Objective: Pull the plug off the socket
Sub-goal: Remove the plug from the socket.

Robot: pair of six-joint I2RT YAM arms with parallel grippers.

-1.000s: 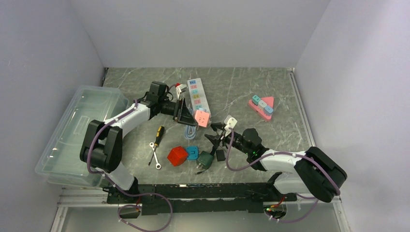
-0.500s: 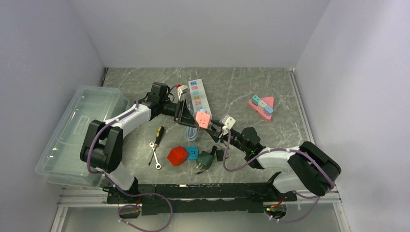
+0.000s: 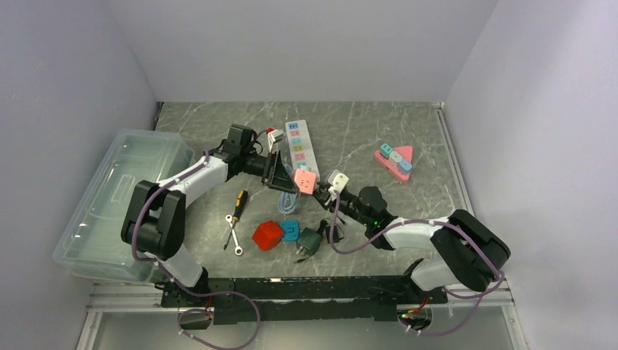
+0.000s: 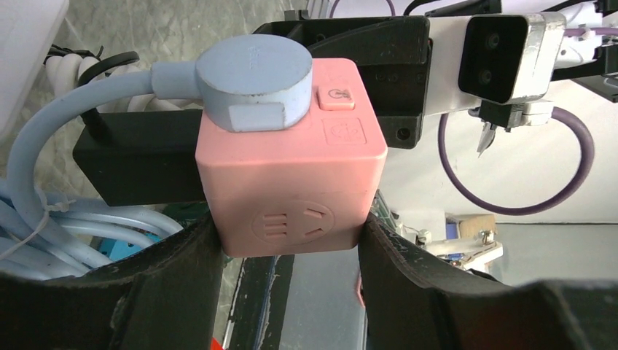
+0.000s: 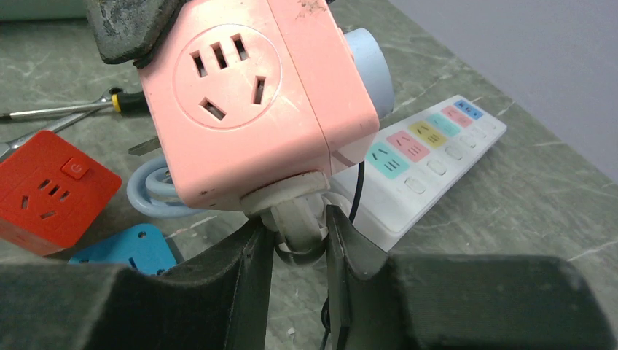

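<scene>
right pincer around half-hidden plug

Two cubes are counted: one pink cube socket and one red cube socket. Two plugs are seen in the pink one: one blue plug and one white plug. One white power strip, one screwdriver and one wrench are counted.

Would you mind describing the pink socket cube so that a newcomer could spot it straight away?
On the marble table, find the long white power strip. At its near end the pink socket cube is clamped in the left gripper. Unlike the red cube lying nearer the arms, it carries a round pale-blue plug.
</scene>
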